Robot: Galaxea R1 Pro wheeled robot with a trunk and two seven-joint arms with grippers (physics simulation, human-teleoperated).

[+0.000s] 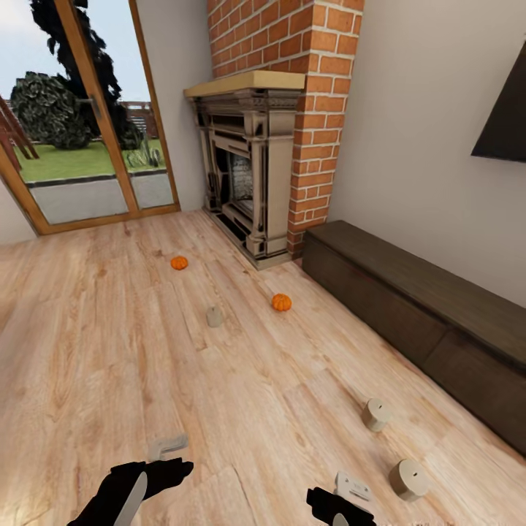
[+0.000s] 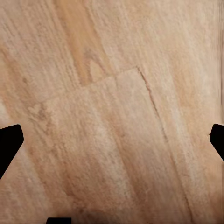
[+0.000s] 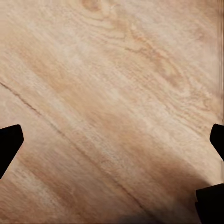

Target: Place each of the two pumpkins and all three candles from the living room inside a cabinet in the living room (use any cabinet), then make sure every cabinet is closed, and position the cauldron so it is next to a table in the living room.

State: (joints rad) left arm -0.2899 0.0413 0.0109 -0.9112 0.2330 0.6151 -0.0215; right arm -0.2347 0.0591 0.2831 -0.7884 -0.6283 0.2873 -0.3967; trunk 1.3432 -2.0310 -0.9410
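Two orange pumpkins lie on the wood floor in the head view, one out from the fireplace and one nearer the cabinet. Three grey-beige candles stand on the floor: one mid-room, two close to my right side. The long dark brown cabinet runs along the right wall with its fronts shut. My left gripper and right gripper hang low over bare floor. Both wrist views show the left gripper and right gripper open, holding nothing. The cauldron and table are out of view.
A brick fireplace with a wood mantel stands at the far wall left of the cabinet. A glass patio door fills the far left. A dark TV screen hangs on the wall above the cabinet.
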